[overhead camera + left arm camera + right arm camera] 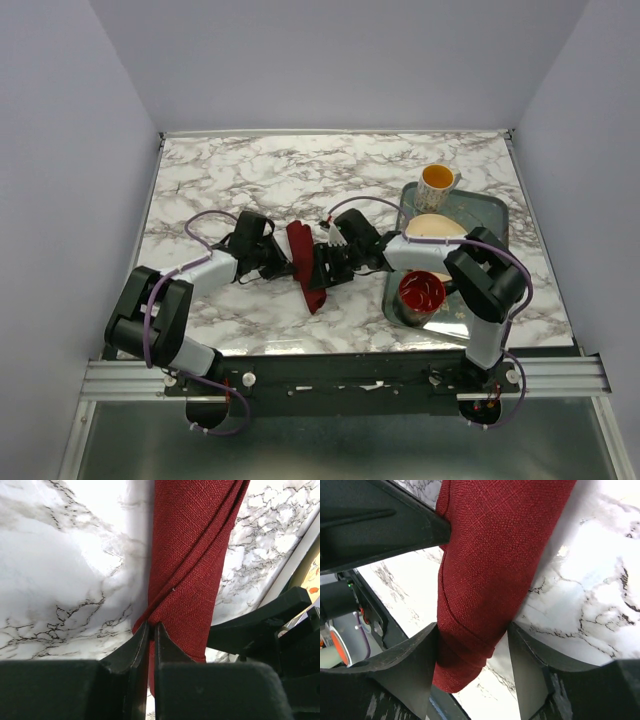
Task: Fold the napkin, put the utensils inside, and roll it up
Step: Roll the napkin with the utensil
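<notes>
**Top external:** Showed whole marble table [250, 180] w/ both arms reaching inward to meet near centre. Showed napkin [306, 268] as narrow dark red strip lying on tabletop, running lengthwise away from arm bases. Put left gripper [284, 268] at strip's left edge & right gripper [320, 268] at its right edge, both approx midway along it. Too small here to judge either claw's grip. Caught whole only in this view: grey tray [500, 207] at right, well apart from cloth, w/ orange-lined mug [438, 182] at far corner, pale plate [436, 226] in middle, red-lined mug [422, 292] at near end.

**Left wrist:** Gave close look at coarse weave & diagonal overlapping folds, not visible from above. Showed left gripper [151, 627] clenched, fingers [135, 652] nearly meeting, w/ thin fold at napkin's [190, 555] lower left edge pinched between tips. Showed rest of roll running up & away from claw, mostly right of tips, resting on marble.

**Right wrist:** Showed right gripper [472, 630] spread wide, fingers [415, 662] standing one on each side of roll, both against cloth. Could not tell whether squeezing or only bracketing it. Showed napkin [485, 565] passing between tips, its rounded end poking just past them toward cam.
</notes>
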Motion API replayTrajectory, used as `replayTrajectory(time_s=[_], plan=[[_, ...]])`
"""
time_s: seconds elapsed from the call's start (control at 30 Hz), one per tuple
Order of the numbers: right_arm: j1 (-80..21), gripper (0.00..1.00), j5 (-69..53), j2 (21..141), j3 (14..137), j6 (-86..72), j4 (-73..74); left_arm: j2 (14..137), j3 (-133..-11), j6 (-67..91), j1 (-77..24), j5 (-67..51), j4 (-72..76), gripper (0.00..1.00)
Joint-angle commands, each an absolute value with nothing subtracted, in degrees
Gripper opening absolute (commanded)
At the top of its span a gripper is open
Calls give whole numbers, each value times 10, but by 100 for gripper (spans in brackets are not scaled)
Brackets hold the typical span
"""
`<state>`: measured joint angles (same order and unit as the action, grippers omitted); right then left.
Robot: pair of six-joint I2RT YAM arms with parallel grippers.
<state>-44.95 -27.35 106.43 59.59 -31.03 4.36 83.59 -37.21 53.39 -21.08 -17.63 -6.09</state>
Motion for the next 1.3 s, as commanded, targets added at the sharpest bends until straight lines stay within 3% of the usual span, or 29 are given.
replayTrajectory(time_s=[0.0, 0.17, 0.2, 0.27, 0.67, 0.73, 0.77, 0.87, 1.0, 1.27], plan=[[-453, 62, -244, 1076, 573, -295, 57, 853, -371, 528, -211, -181, -55, 11], [-449, 52, -233, 1068, 563, -304, 48, 858, -358, 530, -213, -185, -48, 8], [-447, 45, -238, 1068, 561, -307, 45, 853, -355, 530, -212, -184, -47, 8], [-446, 41, -239, 1068, 555, -312, 37, 848, -345, 530, -212, -178, -47, 7], [-442, 45, -286, 1066, 538, -316, 5, 856, -344, 521, -213, -171, -40, 6], [-442, 50, -304, 1063, 539, -317, 4, 842, -354, 514, -212, -161, -57, 16], [-442, 51, -306, 1060, 539, -319, 4, 835, -361, 511, -212, -156, -72, 26], [-442, 58, -295, 1035, 536, -319, 5, 804, -373, 505, -212, -138, -107, 40], [-442, 68, -287, 1011, 544, -316, 24, 773, -395, 492, -212, -125, -148, 48], [-439, 78, -212, 963, 541, -301, 82, 734, -462, 491, -218, -110, -239, 67]])
